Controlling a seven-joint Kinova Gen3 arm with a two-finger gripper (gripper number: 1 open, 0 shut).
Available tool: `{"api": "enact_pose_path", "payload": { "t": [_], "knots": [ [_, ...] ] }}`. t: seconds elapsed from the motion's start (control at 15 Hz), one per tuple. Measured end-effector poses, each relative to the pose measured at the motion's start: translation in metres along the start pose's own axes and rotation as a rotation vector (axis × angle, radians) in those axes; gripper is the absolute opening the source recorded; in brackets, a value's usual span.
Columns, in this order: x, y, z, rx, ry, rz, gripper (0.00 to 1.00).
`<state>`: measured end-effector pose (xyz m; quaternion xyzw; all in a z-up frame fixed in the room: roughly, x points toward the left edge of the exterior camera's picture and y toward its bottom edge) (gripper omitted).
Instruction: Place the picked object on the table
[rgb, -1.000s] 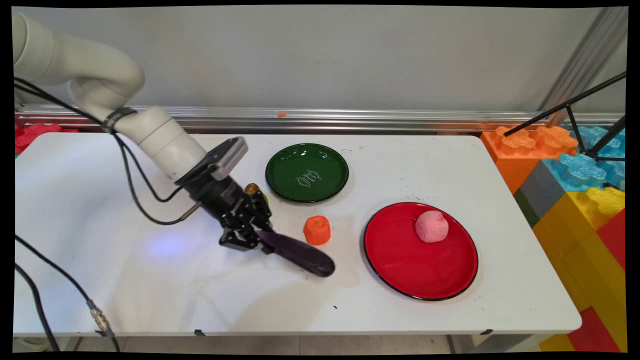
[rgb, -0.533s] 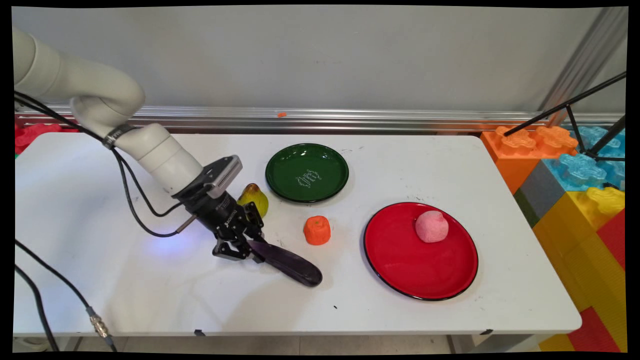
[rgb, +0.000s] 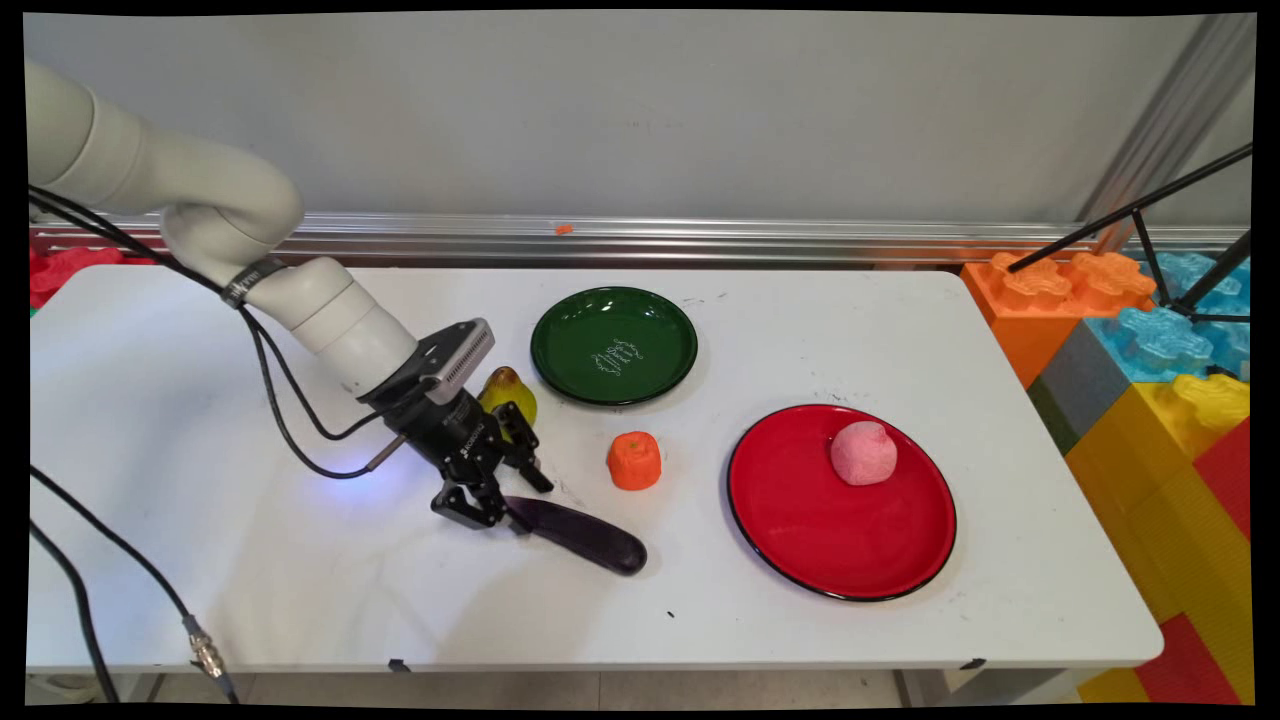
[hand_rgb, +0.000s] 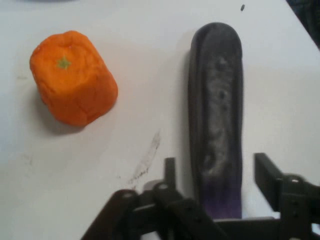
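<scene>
White worktop (rgb: 900, 330) runs along a grey wall, with coloured toy blocks (rgb: 1150, 340) beyond its right edge. I reach in from the far left corner, forearm sloping down, my gripper (rgb: 500, 495) low near the middle. My fingers (hand_rgb: 265, 172) are spread on either side of the dark purple eggplant's (hand_rgb: 217, 115) end without pinching it. An orange fruit (rgb: 634, 460) sits just beside, a yellow pear (rgb: 510, 392) behind my wrist.

white table (rgb: 800, 300), plates (rgb: 613, 345), toy food (rgb: 634, 461)
</scene>
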<state>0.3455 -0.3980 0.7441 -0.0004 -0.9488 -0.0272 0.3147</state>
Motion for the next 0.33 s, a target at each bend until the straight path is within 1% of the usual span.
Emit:
{"api": "enact_pose_path", "payload": {
  "t": [0.2,0.33],
  "knots": [
    [0.006,-0.005,-0.002,0.003,0.011,0.002,1.00],
    [0.014,-0.010,-0.009,0.011,0.020,0.002,1.00]
  ]
}}
